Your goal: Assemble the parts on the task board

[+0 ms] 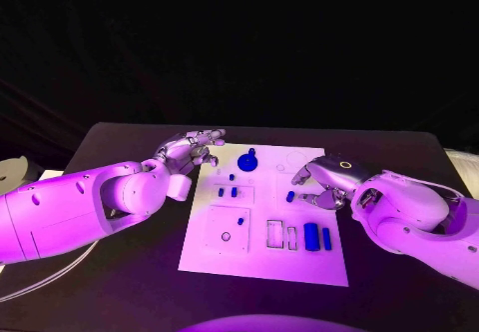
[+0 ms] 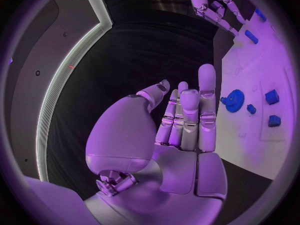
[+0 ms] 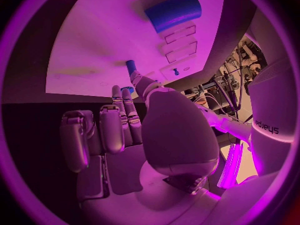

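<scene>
The white task board [image 1: 261,259] lies in the middle of the black table. A blue gear [image 1: 246,163] [image 2: 235,101] stands near its far edge, with two small blue blocks [image 1: 228,192] [image 2: 271,96] nearer. A thick blue cylinder [image 1: 311,236] [image 3: 173,12] and a thin one [image 1: 327,238] lie at the near right. My left hand [image 1: 190,149] [image 2: 184,120] hovers off the board's far left corner, fingers straight and holding nothing. My right hand [image 1: 321,185] [image 3: 134,120] is at the board's right side, thumb and a fingertip near a small blue peg [image 1: 291,196] [image 3: 130,65].
A tiny blue peg [image 1: 241,221] stands in the board's near left plate beside a round hole [image 1: 226,236]. Two rectangular slots [image 1: 275,233] sit left of the cylinders. A white cable [image 1: 40,280] lies on the table at the near left. Bare black table surrounds the board.
</scene>
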Controlling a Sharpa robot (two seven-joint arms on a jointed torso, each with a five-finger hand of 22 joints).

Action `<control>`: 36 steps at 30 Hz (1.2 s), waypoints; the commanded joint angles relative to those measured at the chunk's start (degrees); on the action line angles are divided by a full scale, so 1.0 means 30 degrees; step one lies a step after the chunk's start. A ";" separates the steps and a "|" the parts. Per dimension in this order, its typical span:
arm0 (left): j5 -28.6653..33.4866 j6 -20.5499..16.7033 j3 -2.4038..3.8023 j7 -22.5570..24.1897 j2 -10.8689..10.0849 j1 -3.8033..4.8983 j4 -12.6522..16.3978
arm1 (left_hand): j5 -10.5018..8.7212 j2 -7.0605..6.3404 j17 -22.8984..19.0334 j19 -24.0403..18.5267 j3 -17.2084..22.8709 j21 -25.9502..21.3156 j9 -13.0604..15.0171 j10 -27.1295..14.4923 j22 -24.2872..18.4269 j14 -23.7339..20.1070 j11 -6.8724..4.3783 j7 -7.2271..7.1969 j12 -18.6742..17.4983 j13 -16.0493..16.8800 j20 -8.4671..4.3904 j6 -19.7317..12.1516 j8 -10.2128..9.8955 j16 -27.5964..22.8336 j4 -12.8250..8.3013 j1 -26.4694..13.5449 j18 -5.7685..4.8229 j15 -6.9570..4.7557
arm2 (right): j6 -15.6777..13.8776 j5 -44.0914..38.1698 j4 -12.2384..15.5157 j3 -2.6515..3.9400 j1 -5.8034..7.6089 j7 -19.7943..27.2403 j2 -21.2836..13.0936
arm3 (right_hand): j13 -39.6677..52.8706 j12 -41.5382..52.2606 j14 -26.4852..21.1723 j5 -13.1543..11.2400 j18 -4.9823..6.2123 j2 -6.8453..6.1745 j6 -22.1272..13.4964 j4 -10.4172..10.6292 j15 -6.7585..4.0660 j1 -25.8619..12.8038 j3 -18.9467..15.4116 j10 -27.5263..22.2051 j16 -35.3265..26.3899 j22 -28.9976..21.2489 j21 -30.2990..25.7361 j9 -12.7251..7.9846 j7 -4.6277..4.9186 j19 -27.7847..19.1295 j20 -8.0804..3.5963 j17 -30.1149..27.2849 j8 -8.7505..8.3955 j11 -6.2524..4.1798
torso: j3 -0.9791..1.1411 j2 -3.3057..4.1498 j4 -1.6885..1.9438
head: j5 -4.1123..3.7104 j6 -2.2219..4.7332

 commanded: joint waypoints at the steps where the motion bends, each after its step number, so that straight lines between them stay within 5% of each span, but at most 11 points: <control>1: -0.0176 0.0544 0.0003 0.0014 0.0037 0.0003 0.0033 | 0.0077 0.0179 -0.0015 -0.0136 0.0007 -0.0110 0.0030 -0.0077 -0.0023 -0.0157 0.0013 0.0012 0.0089 0.0022 0.0037 -0.0175 0.0065 0.0084 -0.0152 0.0000 0.0198 0.0015 | 0.0670 -0.0242 -0.0138 -0.0018 -0.0004 -0.0167 0.0163 | 0.0035 0.0154 0.0971 -0.0045 0.0302 -0.0104 0.0017 0.0021 0.0149 0.0129 -0.0096 0.0092 -0.0070 0.3375 -0.0070 -0.0027 -0.0194 0.1312 0.0133 -0.0034 -0.0040 0.0044 | 0.0005 0.0010 0.0044 | 0.0005 0.0025; 21: -0.0191 0.0537 -0.0006 -0.0062 -0.0045 0.0003 -0.0001 | 0.0077 0.0179 -0.0015 -0.0136 0.0007 -0.0110 0.0030 -0.0077 -0.0023 -0.0157 0.0013 0.0012 0.0089 0.0022 0.0037 -0.0175 0.0065 0.0084 -0.0152 0.0000 0.0198 0.0015 | 0.1147 -0.0071 -0.0701 -0.0124 -0.0236 0.0388 0.1108 | 0.0066 0.0608 0.0970 -0.0032 0.0295 0.0310 0.0258 0.0223 -0.0099 0.0410 0.0130 0.1442 -0.0079 0.3413 -0.0049 -0.0062 -0.0185 0.1341 -0.0048 -0.0169 0.0009 -0.0299 | -0.0005 0.0016 -0.0009 | 0.0166 -0.0205; 36: -0.0193 0.0549 -0.0007 -0.0102 -0.0062 0.0003 0.0000 | 0.0077 0.0179 -0.0015 -0.0136 0.0007 -0.0110 0.0030 -0.0077 -0.0023 -0.0157 0.0013 0.0012 0.0089 0.0022 0.0037 -0.0175 0.0065 0.0084 -0.0152 0.0000 0.0198 0.0015 | 0.1434 -0.0090 -0.1012 -0.0127 -0.0293 0.0453 0.1444 | 0.0154 0.0698 0.0995 -0.0023 0.0280 0.0911 0.1664 0.0237 -0.0653 0.0773 0.0708 0.3075 -0.0052 0.3468 -0.0016 0.0212 -0.0130 0.1381 -0.0552 -0.0240 0.0439 -0.0947 | -0.0009 0.0011 0.0008 | 0.0235 -0.0336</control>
